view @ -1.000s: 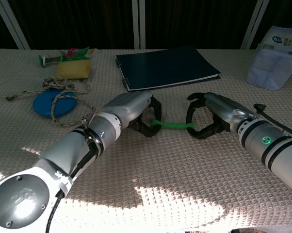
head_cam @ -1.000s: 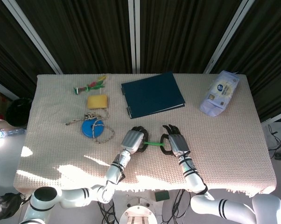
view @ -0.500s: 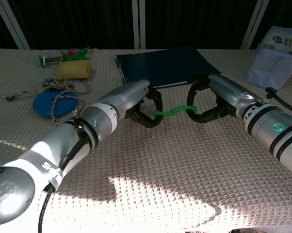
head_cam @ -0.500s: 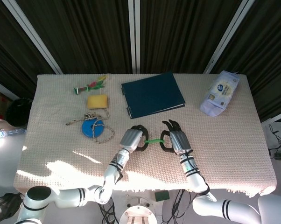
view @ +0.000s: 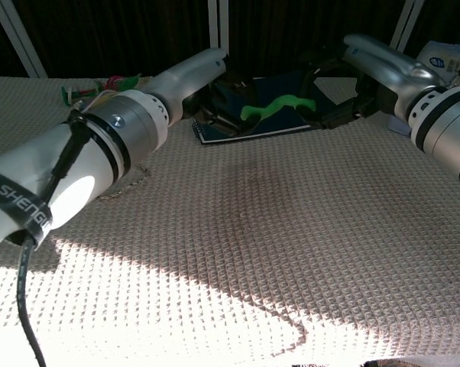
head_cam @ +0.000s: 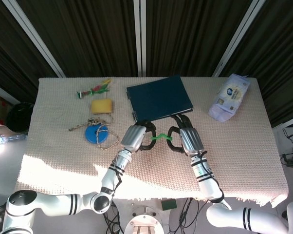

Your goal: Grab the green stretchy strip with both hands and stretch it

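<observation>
The green stretchy strip (head_cam: 159, 139) (view: 274, 105) hangs in the air between my two hands, slightly wavy and slack. My left hand (head_cam: 135, 137) (view: 195, 73) grips its left end with dark fingers curled around it. The strip's right end sits in the grip of my right hand (head_cam: 187, 138) (view: 375, 63). Both hands are raised well above the cream woven tablecloth (head_cam: 234, 146) (view: 238, 245), in front of the dark blue folder (head_cam: 158, 99). The exact finger contact is in shadow in the chest view.
A blue disc with a coiled rope (head_cam: 97, 132) lies left of my left hand. A yellow sponge (head_cam: 101, 106) and a green-red toy (head_cam: 94, 90) sit at the back left. A white wipes pack (head_cam: 228, 96) (view: 444, 57) rests at the back right.
Both hands have risen from the table, carrying the strip up with them. The strip has gone from fairly straight to wavy.
</observation>
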Tool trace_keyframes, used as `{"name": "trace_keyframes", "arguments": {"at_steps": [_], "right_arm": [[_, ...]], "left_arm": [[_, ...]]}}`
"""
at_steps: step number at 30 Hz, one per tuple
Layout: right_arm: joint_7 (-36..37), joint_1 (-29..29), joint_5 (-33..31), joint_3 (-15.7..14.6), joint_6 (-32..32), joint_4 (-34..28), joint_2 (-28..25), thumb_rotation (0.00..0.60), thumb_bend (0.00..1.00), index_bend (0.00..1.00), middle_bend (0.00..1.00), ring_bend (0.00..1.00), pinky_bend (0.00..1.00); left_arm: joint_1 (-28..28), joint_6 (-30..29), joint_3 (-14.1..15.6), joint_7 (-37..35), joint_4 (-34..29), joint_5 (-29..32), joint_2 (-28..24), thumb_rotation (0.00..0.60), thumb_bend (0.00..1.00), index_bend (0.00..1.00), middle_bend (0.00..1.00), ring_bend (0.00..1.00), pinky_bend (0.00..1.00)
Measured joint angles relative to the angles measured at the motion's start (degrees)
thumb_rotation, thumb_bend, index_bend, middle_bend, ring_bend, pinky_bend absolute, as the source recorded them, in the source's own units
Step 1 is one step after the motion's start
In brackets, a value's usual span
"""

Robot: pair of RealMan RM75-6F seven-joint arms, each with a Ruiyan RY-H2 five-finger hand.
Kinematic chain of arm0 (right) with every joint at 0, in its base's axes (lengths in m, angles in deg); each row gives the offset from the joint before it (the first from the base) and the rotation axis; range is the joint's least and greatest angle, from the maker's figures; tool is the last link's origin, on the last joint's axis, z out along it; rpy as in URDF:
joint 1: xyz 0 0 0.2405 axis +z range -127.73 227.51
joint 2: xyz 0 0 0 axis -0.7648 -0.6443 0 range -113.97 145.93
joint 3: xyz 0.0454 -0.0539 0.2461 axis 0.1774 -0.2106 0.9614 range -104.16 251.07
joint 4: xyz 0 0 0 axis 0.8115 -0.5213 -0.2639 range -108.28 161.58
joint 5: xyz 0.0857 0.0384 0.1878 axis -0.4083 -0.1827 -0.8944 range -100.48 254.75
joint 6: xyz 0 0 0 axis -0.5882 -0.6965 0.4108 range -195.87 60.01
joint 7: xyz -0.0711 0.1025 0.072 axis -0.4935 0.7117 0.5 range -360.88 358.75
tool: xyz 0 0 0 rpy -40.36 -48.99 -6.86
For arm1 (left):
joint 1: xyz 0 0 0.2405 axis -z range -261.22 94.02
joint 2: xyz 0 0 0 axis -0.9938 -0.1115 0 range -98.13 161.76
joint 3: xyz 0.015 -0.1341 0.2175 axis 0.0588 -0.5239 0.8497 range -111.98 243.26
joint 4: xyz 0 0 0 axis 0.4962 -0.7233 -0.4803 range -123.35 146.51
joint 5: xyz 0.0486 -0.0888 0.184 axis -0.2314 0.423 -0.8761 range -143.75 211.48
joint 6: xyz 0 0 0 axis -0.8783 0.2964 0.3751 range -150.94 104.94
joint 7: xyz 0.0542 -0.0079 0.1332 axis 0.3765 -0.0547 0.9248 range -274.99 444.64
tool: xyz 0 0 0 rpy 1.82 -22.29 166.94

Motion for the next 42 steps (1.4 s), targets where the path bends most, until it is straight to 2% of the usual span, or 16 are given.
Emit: {"name": "trace_keyframes", "arguments": {"at_steps": [31, 42], "right_arm": [[1.7, 0.5, -1.0, -0.6, -1.7, -1.5, -2.6, 0.600, 0.43, 0.63, 0.09, 0.00, 0.00], [2.6, 0.4, -1.2, -1.2, -2.1, -1.0, -2.5, 0.600, 0.43, 0.63, 0.09, 0.00, 0.00]], "left_arm": [[3.2, 2.0, 1.6, 0.4, -6.1, 6.3, -8.5, 0.582, 0.42, 0.60, 0.34, 0.20, 0.23], [4.1, 2.1, 2.9, -0.5, -6.6, 7.2, -9.5, 0.580, 0.42, 0.60, 0.34, 0.20, 0.23]]}}
